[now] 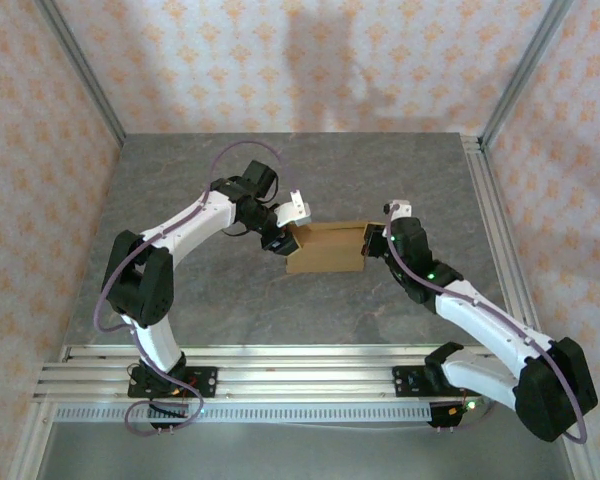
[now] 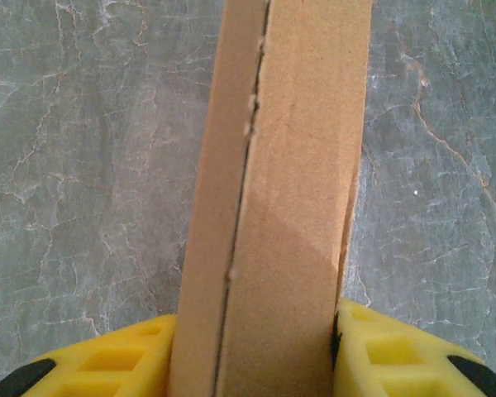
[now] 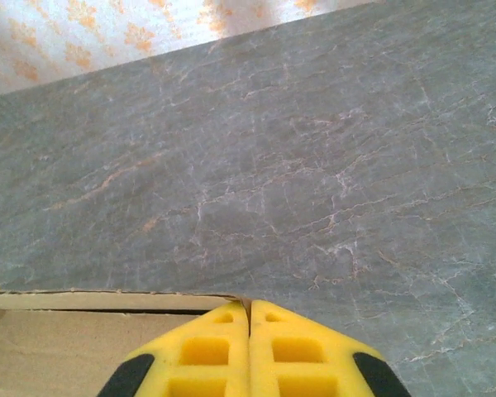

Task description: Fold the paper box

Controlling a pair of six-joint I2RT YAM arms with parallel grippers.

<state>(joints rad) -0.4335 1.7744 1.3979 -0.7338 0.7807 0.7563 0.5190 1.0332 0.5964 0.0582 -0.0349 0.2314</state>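
Grey table (image 1: 280, 180): paper box (image 1: 328, 252) lies lengthwise left-right; left gripper (image 1: 284, 242) clamps it, right gripper (image 1: 376, 241) closed.

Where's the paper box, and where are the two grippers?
paper box (image 1: 327, 250): top view, middle of its brown upper face.
left gripper (image 2: 256, 364): left wrist view, midway across its clamp on the box.
right gripper (image 3: 250, 318): right wrist view, the seam where it is shut.

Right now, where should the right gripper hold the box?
Likely its right-end edge, approached from the right. The box is flat and shallow; the left gripper clamps its left end across the thickness, and the shut right gripper pinches the thin edge at the right end.
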